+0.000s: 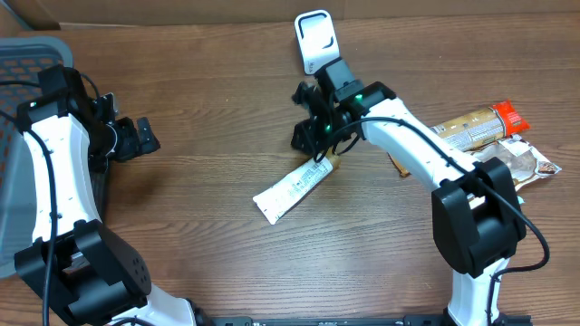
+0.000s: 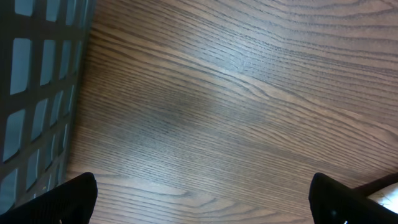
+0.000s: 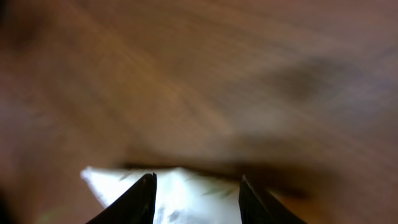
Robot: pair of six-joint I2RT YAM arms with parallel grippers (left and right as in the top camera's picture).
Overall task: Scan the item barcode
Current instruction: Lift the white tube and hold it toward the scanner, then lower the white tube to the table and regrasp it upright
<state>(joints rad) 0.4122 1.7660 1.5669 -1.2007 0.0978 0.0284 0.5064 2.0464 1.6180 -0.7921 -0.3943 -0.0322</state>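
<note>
The item, a long white packet (image 1: 292, 191), lies flat on the wooden table, slanting from lower left to upper right. My right gripper (image 1: 313, 136) hovers over its upper, brown-tipped end. In the blurred right wrist view its jaws (image 3: 197, 177) stand apart, open, with the white packet (image 3: 186, 196) showing below and between them. A white scanner (image 1: 314, 39) stands at the back of the table, just behind the right gripper. My left gripper (image 1: 145, 136) is far off at the left, wide open (image 2: 202, 186) over bare wood with nothing between its fingers.
A grey mesh basket (image 1: 27, 54) stands at the far left, its wall (image 2: 37, 74) close beside the left gripper. Two more snack packets (image 1: 476, 127) (image 1: 527, 165) lie at the right edge, next to the right forearm.
</note>
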